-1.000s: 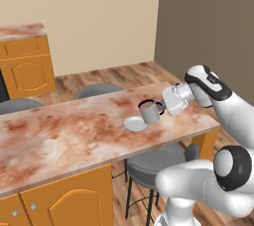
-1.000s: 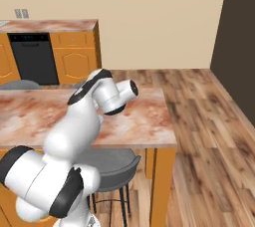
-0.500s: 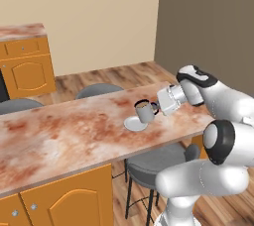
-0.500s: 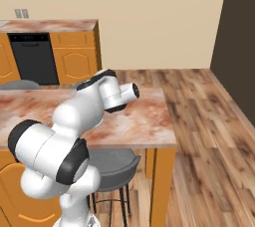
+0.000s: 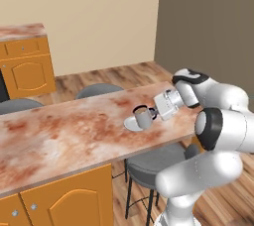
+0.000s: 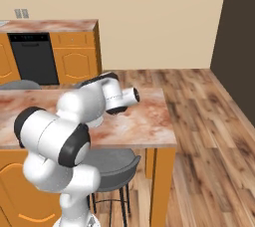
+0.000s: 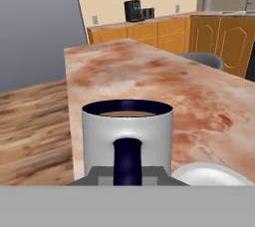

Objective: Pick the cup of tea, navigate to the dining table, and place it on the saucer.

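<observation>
1. Holding the cup of tea [image 5: 143, 117] by its handle side, the pincer [image 5: 155, 113] is closed on it; in the hand view the dark handle sits straight in front of the camera, cup upright, tea level.
2. The cup hangs over the dining table [image 5: 59, 136], low above the worktop near its right end.
3. The saucer [image 5: 134, 124] lies just beneath and slightly to one side of the cup; in the hand view its rim [image 7: 214, 175] shows at the lower right of the cup.
4. Whether the cup base already touches the saucer cannot be told.
5. Judging from this, the coming move needs a small sideways shift to centre the cup, then a straight lowering.
</observation>
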